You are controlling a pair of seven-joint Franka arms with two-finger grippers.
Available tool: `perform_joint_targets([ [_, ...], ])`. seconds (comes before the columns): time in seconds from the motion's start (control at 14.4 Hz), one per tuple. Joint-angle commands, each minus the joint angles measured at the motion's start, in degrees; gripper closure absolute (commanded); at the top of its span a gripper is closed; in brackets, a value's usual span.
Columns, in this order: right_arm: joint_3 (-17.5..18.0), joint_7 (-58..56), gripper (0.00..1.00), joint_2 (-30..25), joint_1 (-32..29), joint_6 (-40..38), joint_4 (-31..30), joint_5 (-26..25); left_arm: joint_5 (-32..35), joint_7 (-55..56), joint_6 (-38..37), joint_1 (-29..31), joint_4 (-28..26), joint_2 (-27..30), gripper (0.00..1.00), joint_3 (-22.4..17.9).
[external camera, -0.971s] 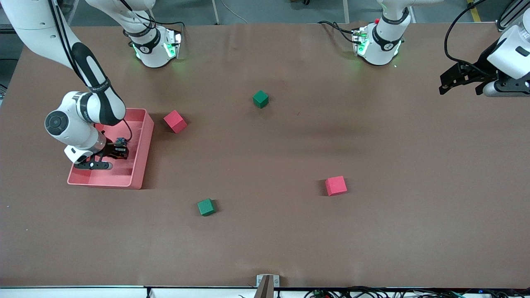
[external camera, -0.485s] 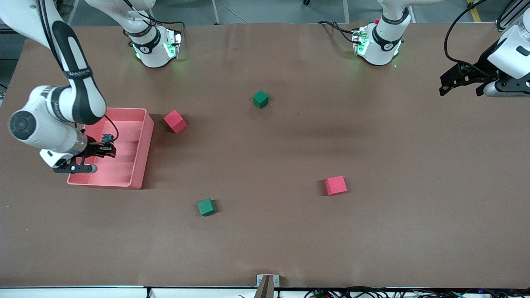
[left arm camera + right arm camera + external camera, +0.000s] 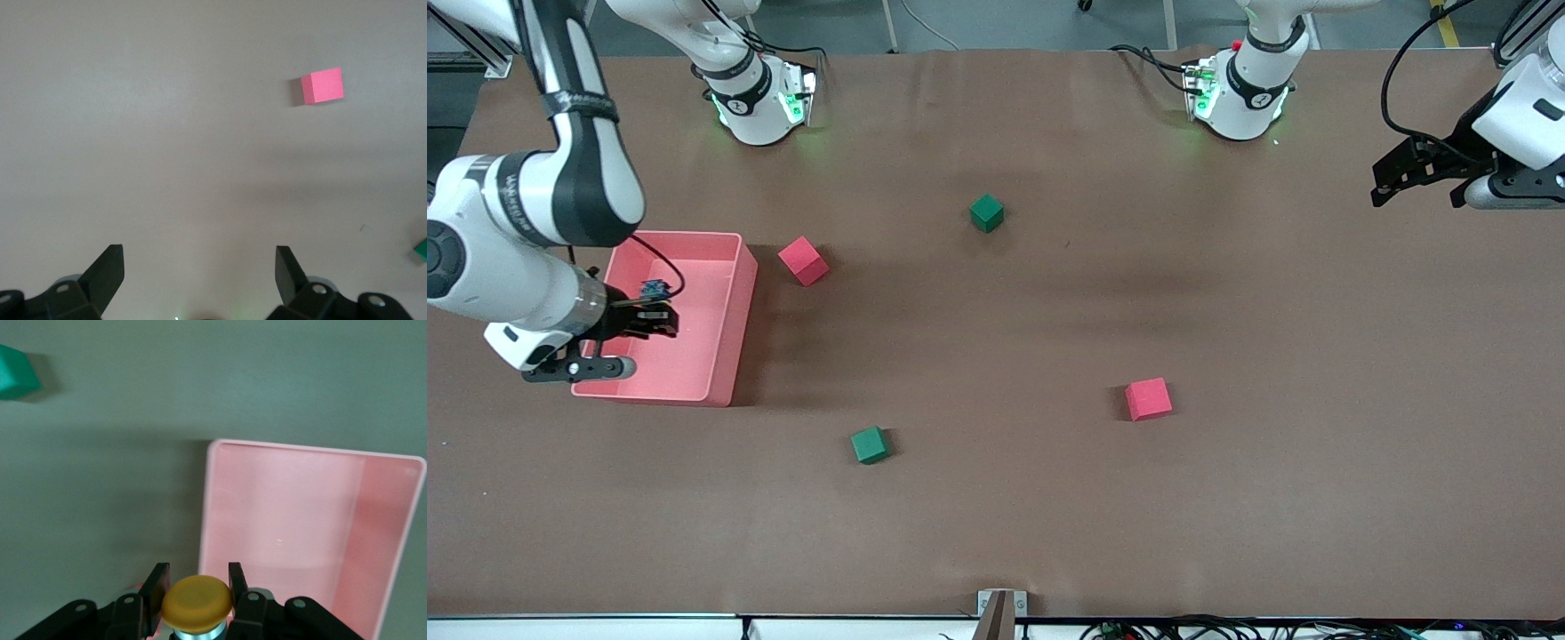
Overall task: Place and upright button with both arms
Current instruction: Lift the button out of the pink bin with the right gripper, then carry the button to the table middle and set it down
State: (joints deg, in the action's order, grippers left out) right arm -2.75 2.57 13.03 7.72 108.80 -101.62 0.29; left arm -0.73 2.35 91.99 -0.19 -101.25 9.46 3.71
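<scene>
Currently the right gripper [image 3: 660,320] hangs above the pink tray [image 3: 725,333] at the right arm's end of the table, its fingers [image 3: 155,590] clamped on the button [image 3: 197,603], orange cap facing the wrist camera. A red cube [image 3: 803,260] sits at the tray's 2 o'clock. The left gripper [image 3: 1387,185] waits over the table's other end, jaws wide and empty.
</scene>
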Motion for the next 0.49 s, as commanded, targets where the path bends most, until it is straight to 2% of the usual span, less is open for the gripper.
perform_joint_targets([
  [0.0,-0.5,10.8,1.00,2.2,8.2,-0.9,4.2,1.7,1.1,0.2,0.4,-0.1,1.0,-0.4,0.00,0.2],
  [0.14,-0.5,17.6,1.00,5.6,13.8,-0.3,8.0,2.7,0.6,0.3,0.4,0.0,1.1,-0.4,0.00,0.2],
  [0.42,-0.6,27.7,1.00,16.4,24.0,-0.2,18.5,2.3,0.3,0.5,0.4,0.1,2.3,-0.8,0.00,0.2],
])
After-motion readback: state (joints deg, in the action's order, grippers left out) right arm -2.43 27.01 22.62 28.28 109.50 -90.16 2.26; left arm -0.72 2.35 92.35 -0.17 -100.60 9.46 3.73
